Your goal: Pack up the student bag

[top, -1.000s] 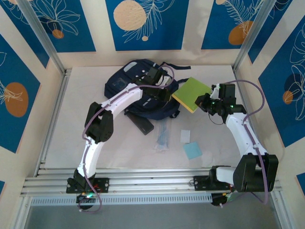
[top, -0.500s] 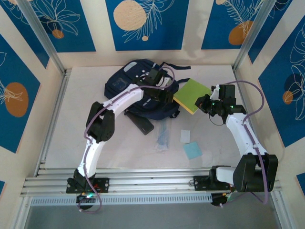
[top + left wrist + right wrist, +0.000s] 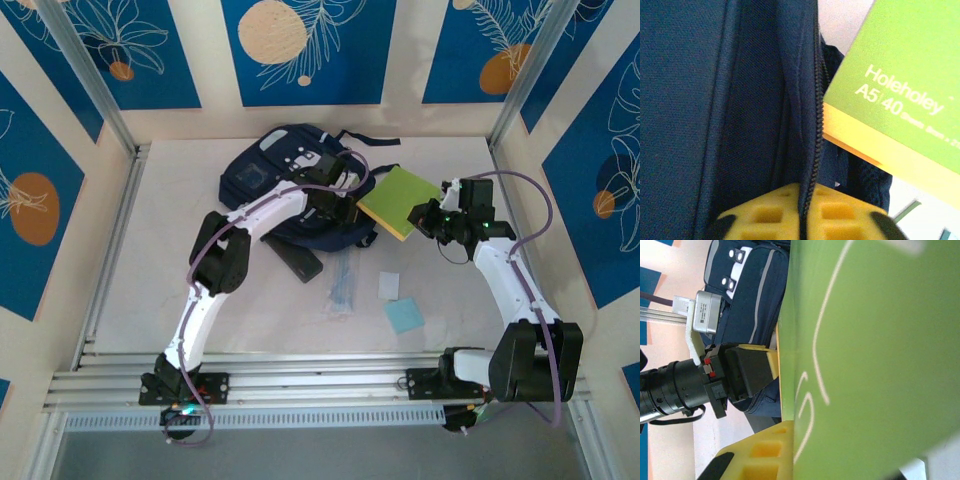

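Note:
The student bag (image 3: 285, 180), navy with grey stripes, lies at the back middle of the table. My left gripper (image 3: 345, 208) is at the bag's right side. Its yellow pads (image 3: 840, 215) are shut on the zipper edge (image 3: 812, 150) of the bag's opening, holding the fabric up. My right gripper (image 3: 432, 217) is shut on a green A5 notebook (image 3: 402, 200), held just right of the bag. The notebook's corner (image 3: 900, 95) hangs beside the held opening. In the right wrist view the notebook (image 3: 875, 355) hides one finger of my right gripper (image 3: 800, 452), with the bag (image 3: 752, 290) beyond.
In front of the bag lie a flat black case (image 3: 298, 262), a clear packet of pens (image 3: 343, 285), a small white piece (image 3: 388, 285) and a light blue pad (image 3: 404, 315). Walls and metal posts close in the table on three sides.
My left arm's elbow has swung right and the gripper has shifted slightly with the bag's edge. The notebook has edged a little left toward the bag.

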